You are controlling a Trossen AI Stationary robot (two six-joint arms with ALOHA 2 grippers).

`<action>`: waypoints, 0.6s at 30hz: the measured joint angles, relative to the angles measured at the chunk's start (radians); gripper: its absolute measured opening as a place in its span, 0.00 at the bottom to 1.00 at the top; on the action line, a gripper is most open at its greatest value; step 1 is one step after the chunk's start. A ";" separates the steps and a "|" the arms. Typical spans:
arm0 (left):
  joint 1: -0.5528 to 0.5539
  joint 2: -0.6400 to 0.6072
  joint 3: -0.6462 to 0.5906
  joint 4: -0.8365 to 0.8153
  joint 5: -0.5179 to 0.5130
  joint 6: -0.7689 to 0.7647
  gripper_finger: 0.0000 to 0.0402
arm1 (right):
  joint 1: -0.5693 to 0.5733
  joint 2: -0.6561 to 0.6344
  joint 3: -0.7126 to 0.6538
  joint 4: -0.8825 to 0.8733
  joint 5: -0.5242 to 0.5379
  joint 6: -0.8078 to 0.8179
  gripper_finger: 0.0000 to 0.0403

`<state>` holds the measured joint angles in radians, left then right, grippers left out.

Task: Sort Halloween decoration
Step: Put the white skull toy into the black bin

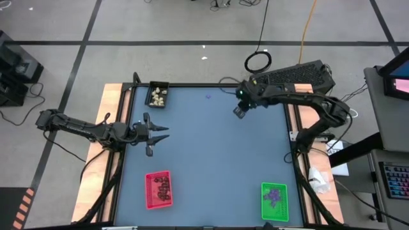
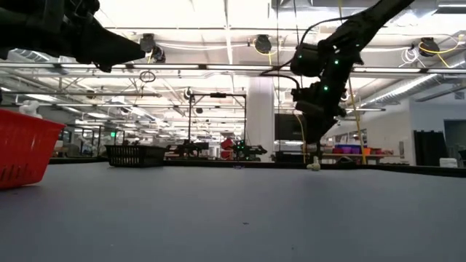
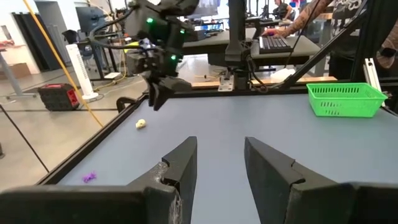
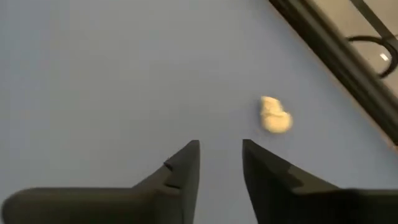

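Right gripper (image 4: 221, 163) (open) above cream lump (image 4: 274, 116)

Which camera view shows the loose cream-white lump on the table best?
The right wrist view: the cream-white lump appears large, just beyond the right gripper. In the left wrist and low views it is tiny; in the high view the right arm hides it.

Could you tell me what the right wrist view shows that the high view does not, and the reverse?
Only the right wrist view shows a cream-white lump loose on the table, just ahead of the right end effector, whose fingers are apart. Only the high view shows the black tray, red tray, green tray, and left end effector. Both show the blue table.
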<state>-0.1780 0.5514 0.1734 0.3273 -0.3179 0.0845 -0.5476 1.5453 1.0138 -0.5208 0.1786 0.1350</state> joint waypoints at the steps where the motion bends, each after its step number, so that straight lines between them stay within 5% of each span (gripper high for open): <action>1: 0.000 0.001 0.000 0.002 -0.002 0.000 0.32 | -0.015 0.014 0.021 -0.024 0.000 -0.014 0.28; 10: 0.002 0.007 0.000 0.001 -0.007 0.000 0.32 | -0.114 0.266 0.298 -0.329 -0.023 -0.158 0.35; 18: 0.002 0.008 0.000 -0.004 -0.007 0.000 0.32 | -0.147 0.377 0.423 -0.393 -0.025 -0.293 0.37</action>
<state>-0.1761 0.5591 0.1734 0.3231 -0.3248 0.0845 -0.6941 1.9219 1.4366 -0.9140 0.1531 -0.1577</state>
